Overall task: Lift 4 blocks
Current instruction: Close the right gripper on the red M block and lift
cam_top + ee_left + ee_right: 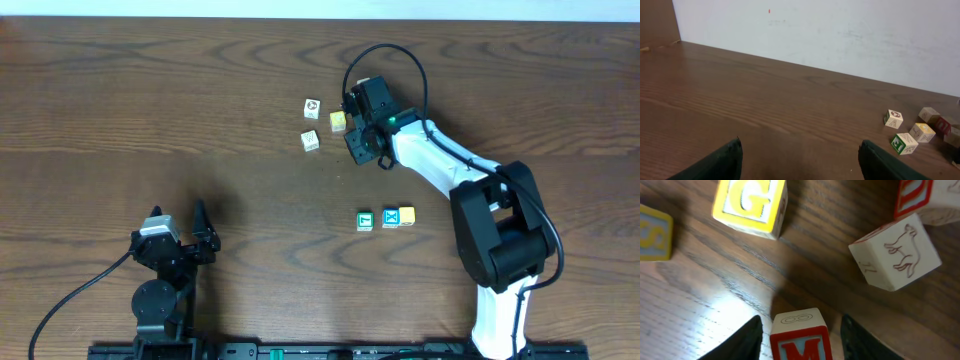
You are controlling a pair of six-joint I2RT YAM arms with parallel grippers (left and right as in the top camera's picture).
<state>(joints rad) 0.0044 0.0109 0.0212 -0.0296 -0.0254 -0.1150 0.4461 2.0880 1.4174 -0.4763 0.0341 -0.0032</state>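
Observation:
A red block with an M (801, 337) sits on the table between the fingers of my right gripper (801, 326). A narrow gap shows on each side of it, so the jaws are open around it and not touching. From overhead, that gripper (360, 138) hides this block. Three more blocks lie in a row mid-table: teal-green (365, 221), blue with a white X (390, 218) and yellow-orange (406, 215). My left gripper (178, 238) stands wide open and empty near the front left, far from all the blocks; the same left gripper (800, 162) has only bare table between its fingers.
Cream and pale-yellow cubes cluster just left of my right gripper: a white cube (312, 107), a pale-yellow cube (338, 121) and another white cube (310, 141). Close to the red block are a yellow G cube (750, 205) and a white animal cube (895, 252). A white wall (840, 35) backs the table.

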